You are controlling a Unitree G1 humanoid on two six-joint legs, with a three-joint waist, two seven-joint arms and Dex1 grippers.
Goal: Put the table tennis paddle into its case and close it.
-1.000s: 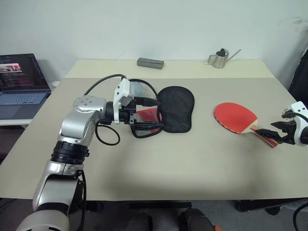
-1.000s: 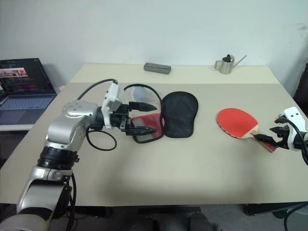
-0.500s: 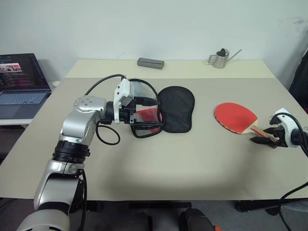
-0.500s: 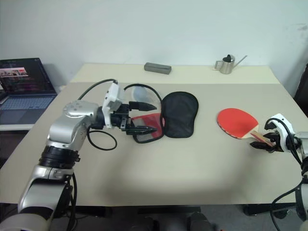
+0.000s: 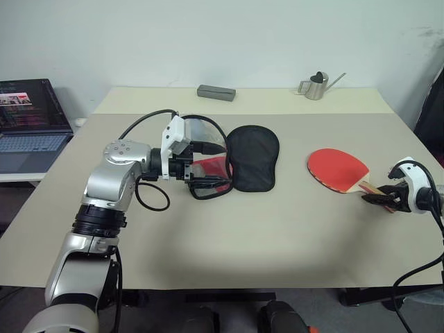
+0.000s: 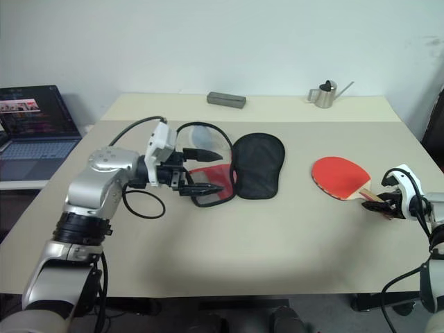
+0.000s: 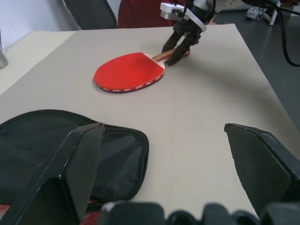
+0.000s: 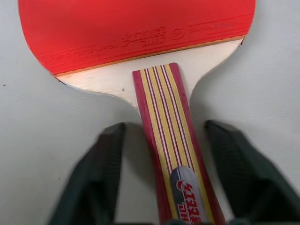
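The table tennis paddle (image 5: 338, 169) lies flat on the table (image 5: 277, 229), red face up, its striped handle running straight back between the two black fingers of the right gripper (image 5: 383, 200). Those fingers (image 8: 91, 183) are spread to either side of the handle with a gap of bare table showing on each side, so they straddle the handle without pinching it. Just beyond the fingertips the handle widens into the pale wooden neck, and past that spreads the round red blade.

Well apart from the right gripper, across a bare stretch of table, the left gripper (image 6: 201, 170) hovers above the surface with its fingers spread wide and nothing between them. Directly below and just ahead of its fingertips lies the case (image 5: 252, 157), flat on the table: the black mesh side stretches out beyond the fingers, while the red panel (image 5: 212, 166) sits right under them. A black cable (image 5: 149, 198) loops beside that gripper's wrist.

Farther off from both grippers, along the far edge of the table, sit a small grey block (image 5: 216, 91) beyond the left gripper and a little metal watering can (image 5: 316, 84) beyond the paddle. Off the table on the left gripper's outer side stands an open laptop (image 5: 31, 121).
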